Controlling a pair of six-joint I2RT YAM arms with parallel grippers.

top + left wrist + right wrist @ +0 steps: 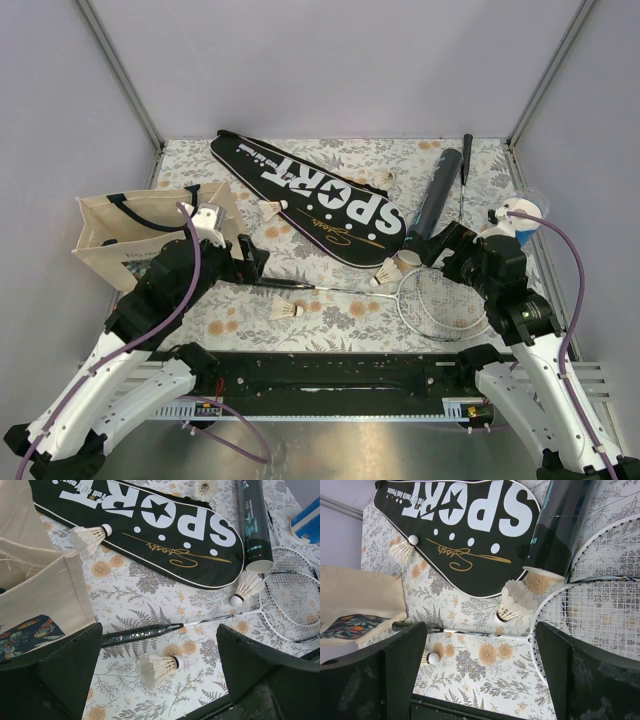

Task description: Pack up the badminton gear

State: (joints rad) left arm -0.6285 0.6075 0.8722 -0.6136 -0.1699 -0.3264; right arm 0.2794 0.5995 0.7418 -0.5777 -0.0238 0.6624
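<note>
The black "SPORT" cover [320, 195] lies diagonally at the back. The black tube [432, 200] lies to its right, open end toward me. The silver racket has its head [440, 305] at the front right and its dark handle [280, 284] pointing left. Shuttlecocks lie loose: one by the cover [272, 209], one at the back [385, 178], one at the tube mouth [385, 272], one in front [288, 311]. My left gripper [157, 680] is open beside the tote bag, near the handle [135, 634]. My right gripper [480, 675] is open by the tube mouth, near a shuttlecock [512, 602].
The beige tote bag [130, 230] stands at the left, beside my left arm. The blue and white roll [520, 220] sits at the right edge behind my right arm. A thin dark shaft [464, 175] lies right of the tube. Walls close the table on three sides.
</note>
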